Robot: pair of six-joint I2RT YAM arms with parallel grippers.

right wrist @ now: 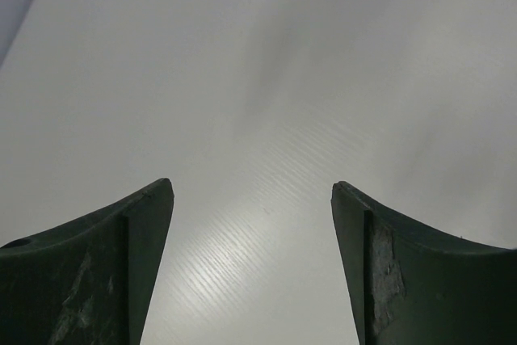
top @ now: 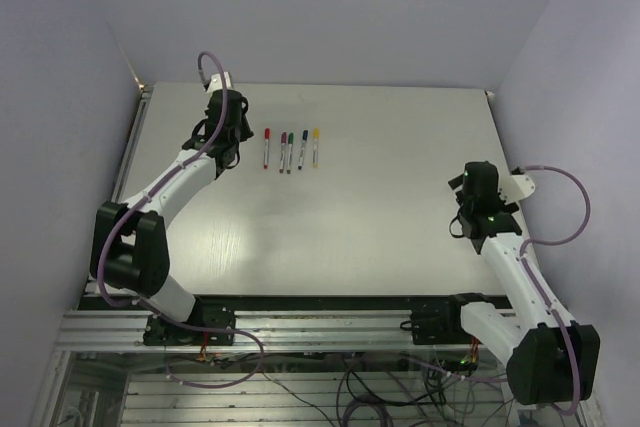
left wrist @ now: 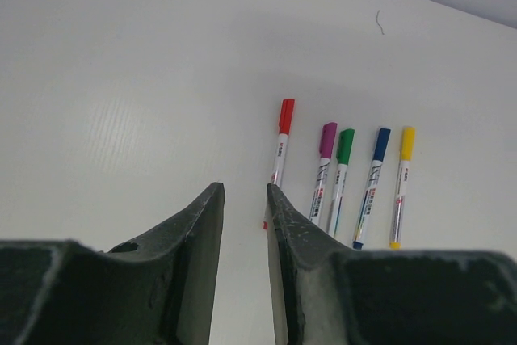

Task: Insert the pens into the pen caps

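Note:
Five white-barrelled pens lie side by side on the white table, each with its coloured cap fitted on the far end: red, purple, green, blue, yellow. In the left wrist view the caps show as red, purple, green, blue and yellow. My left gripper hovers just left of the red pen, jaws a narrow gap apart with nothing between them. My right gripper is wide open and empty over bare table at the right.
Lilac walls close in the table at the back and both sides. An aluminium frame rail with cables runs along the near edge by the arm bases.

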